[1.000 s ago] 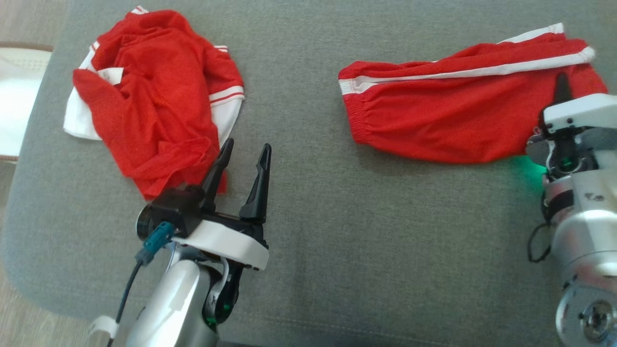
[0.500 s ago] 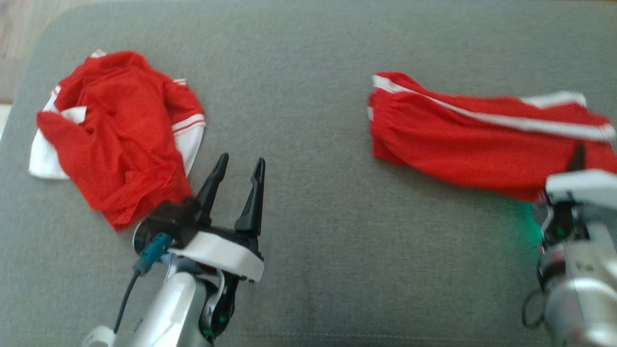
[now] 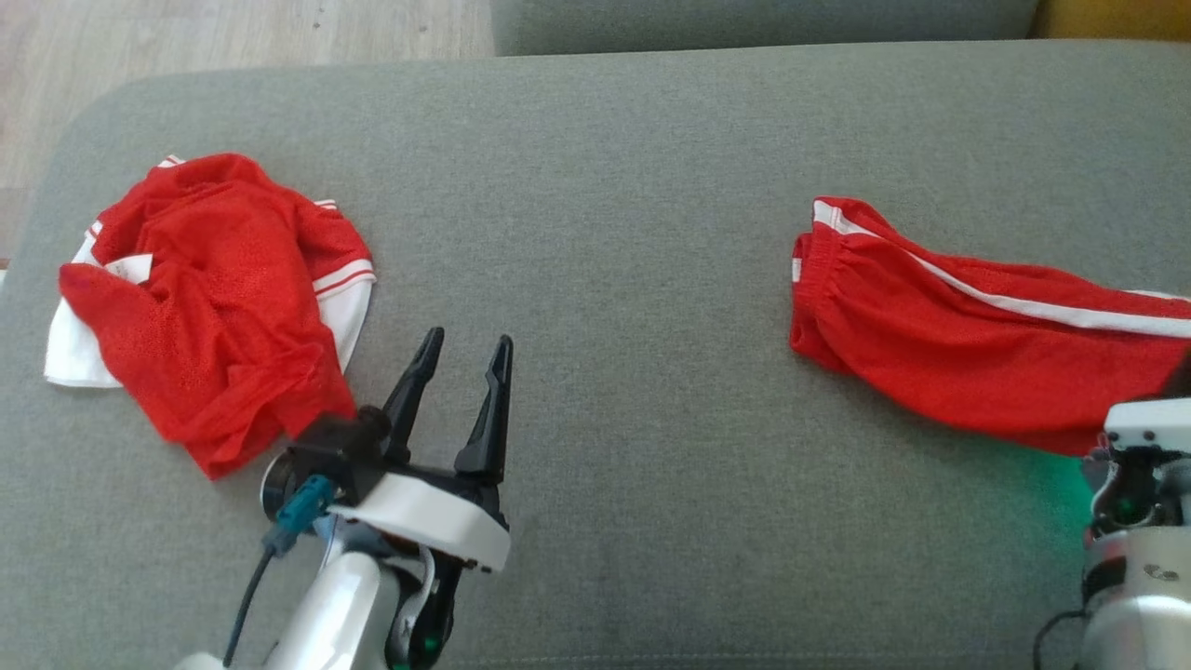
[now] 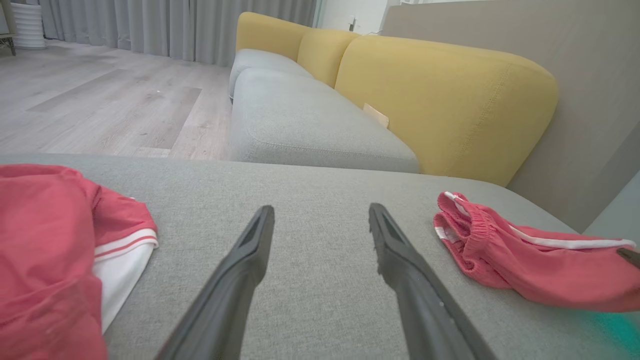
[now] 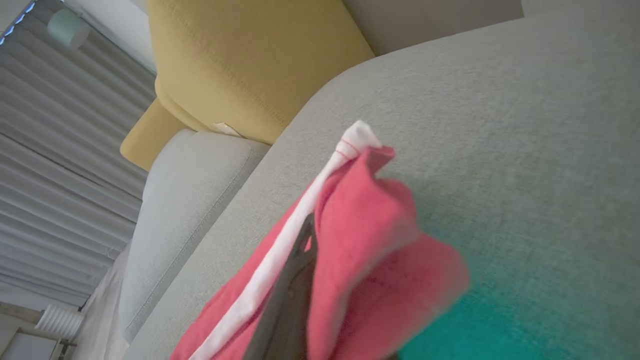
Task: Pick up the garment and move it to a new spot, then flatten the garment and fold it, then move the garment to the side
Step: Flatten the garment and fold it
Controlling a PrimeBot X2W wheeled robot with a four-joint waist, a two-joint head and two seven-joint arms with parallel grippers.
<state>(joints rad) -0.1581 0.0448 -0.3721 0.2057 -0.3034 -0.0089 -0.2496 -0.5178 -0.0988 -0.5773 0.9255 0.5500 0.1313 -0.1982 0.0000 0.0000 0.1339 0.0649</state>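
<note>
From the head: red shorts [image 3: 968, 363] at the right of frame, lying lengthwise on the grey cushion [image 3: 605, 214], gathered waistband toward the centre, white stripe running off the right edge. At the lower right corner, the right arm's white wrist block [image 3: 1149, 428], overlapping the shorts' lower edge, fingers hidden there. At the left, a crumpled red-and-white jersey [image 3: 214, 307], well apart from the shorts. At lower centre-left, left gripper [image 3: 467, 340], just beside the jersey's lower tip, fingers spread wide and holding nothing. From the left wrist: two dark fingers fanned apart over bare cushion (touching it or not, cannot tell), jersey at the lower left, shorts at the middle right, yellow backrest [image 4: 440, 95] and wooden floor [image 4: 100, 100] across the top. From the right wrist: right gripper [image 5: 300, 260] pressed together, pinching the shorts' hem end, red cloth folded around the dark fingers, white stripe on their left, corner poking toward upper centre. At lower right, green glow [image 5: 500, 320] on the cushion.
</note>
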